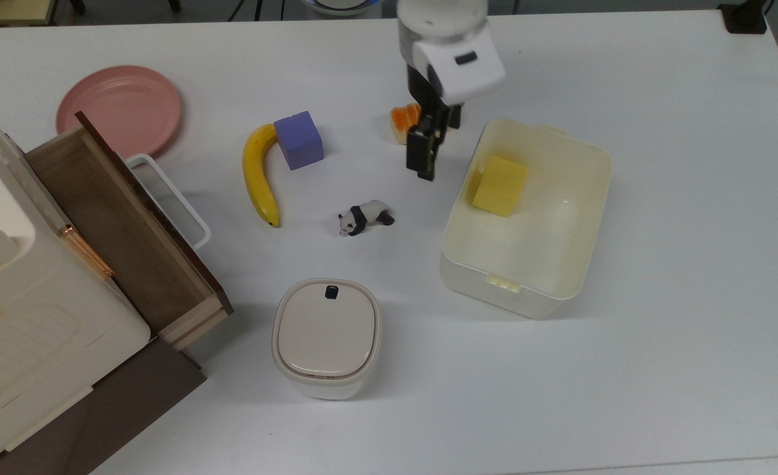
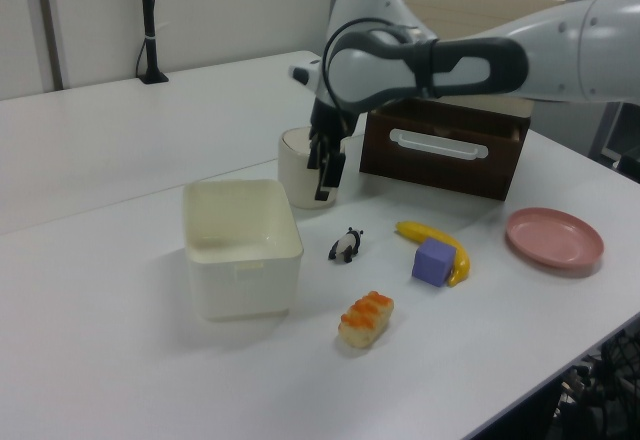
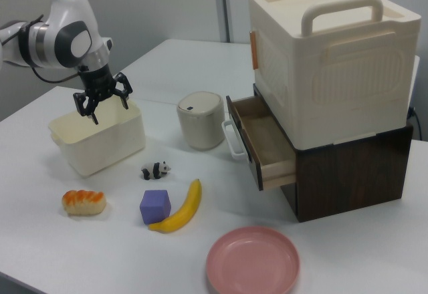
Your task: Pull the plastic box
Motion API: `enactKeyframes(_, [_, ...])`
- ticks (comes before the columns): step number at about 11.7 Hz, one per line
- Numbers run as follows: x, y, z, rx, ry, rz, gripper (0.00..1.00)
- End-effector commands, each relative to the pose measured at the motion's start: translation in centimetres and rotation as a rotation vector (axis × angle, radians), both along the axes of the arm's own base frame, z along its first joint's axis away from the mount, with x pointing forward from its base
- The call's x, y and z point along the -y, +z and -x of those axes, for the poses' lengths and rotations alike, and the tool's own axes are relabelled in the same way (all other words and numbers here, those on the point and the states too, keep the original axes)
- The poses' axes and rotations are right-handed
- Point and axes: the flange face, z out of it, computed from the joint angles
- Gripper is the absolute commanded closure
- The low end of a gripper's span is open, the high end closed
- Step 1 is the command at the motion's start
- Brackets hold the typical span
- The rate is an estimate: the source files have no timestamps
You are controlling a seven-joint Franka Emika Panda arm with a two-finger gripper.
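- Cream cabinet (image 3: 331,60) sitting on a dark base with its wooden drawer (image 1: 125,231) hanging open, at the top view's left edge of the white worktop (image 1: 679,264).
- Plastic box (image 1: 527,218) sitting on the top view's right half, holding a yellow cube (image 1: 498,185).
- Lidded container (image 1: 326,338), pink plate (image 1: 119,109), banana (image 1: 258,175), purple cube (image 1: 299,140), bread roll (image 3: 83,202), panda figure (image 1: 365,217) lying around; none touching the box.
- Pincer (image 3: 101,106) hanging open, fingers spread, well above the table, off to the top view's left of the box.
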Motion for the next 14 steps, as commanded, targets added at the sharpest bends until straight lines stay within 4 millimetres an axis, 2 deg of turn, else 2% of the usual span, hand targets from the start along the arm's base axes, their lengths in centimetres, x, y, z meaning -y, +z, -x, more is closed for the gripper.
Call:
enactKeyframes(1, [-4.1,-0.1,-2.1,0.046,0.01,0.025,0.0])
enactKeyframes(5, [-7.2,-1.0,-1.7,0.069,-0.009,0.021,0.0])
enactKeyframes(6, [-7.8,-2.2,-1.8,0.058,-0.005,0.023,0.0])
enactKeyframes(8, [-8.0,-4.2,-2.3,0.043,-0.017,0.018,0.0])
enactKeyframes(11, [-8.9,-4.6,-2.2,0.063,-0.063,-0.004,0.0])
enactKeyframes(14, [-8.7,-6.1,-1.8,0.035,-0.058,0.011,0.0])
